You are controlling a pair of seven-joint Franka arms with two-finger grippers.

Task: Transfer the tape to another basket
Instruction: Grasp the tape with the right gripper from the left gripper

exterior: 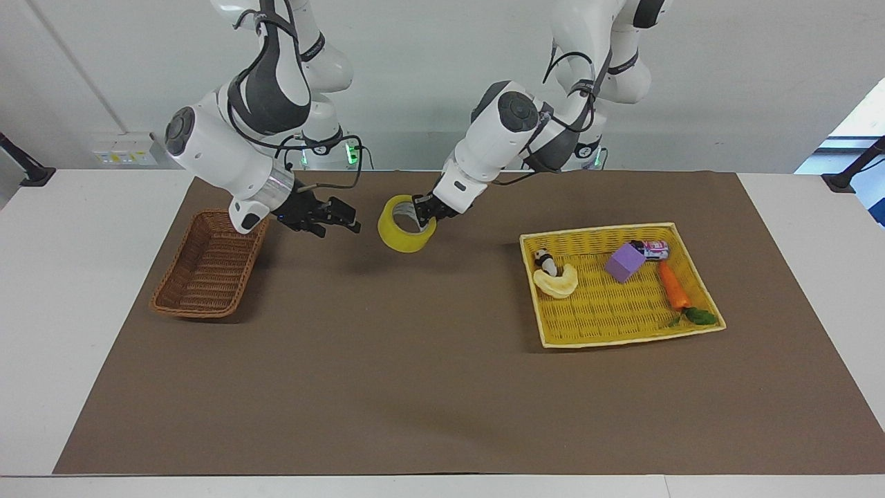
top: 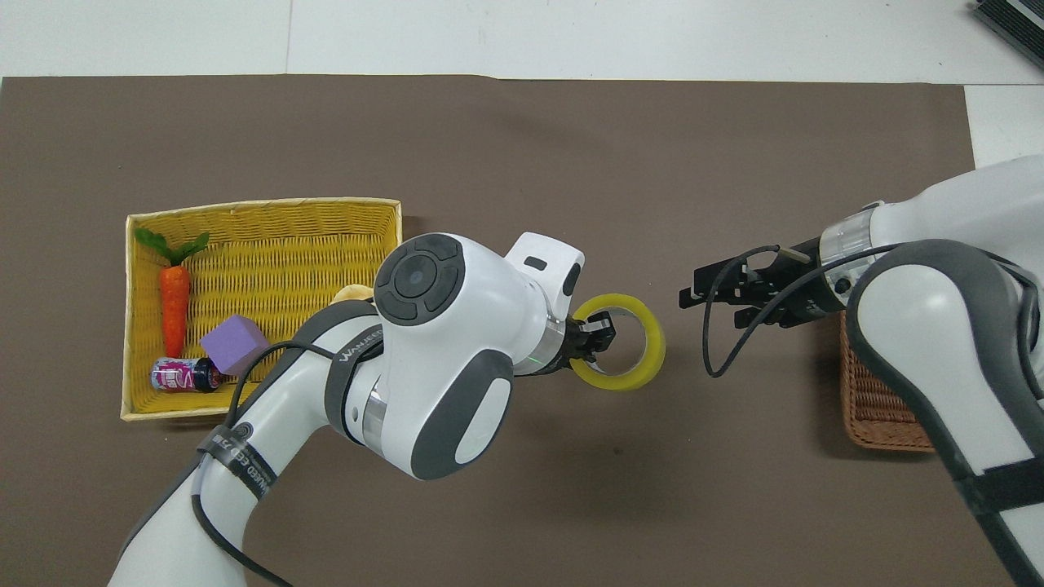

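the left gripper (exterior: 423,207) has the tape (exterior: 405,224) pinched by its wall, 1 finger inside the ring, and carries it in the air over the brown mat (exterior: 415,387), between the yellow tray-basket (exterior: 626,335) and the brown wicker basket (exterior: 207,266). the right gripper (exterior: 346,225) comes in from the wicker basket's end, fingers spread wide and empty, pointed at the roll and just short of it. looks like a handover mid-table. next call: the right gripper needs to close on a free part of the ring before the left lets go, then drop it into the wicker basket.
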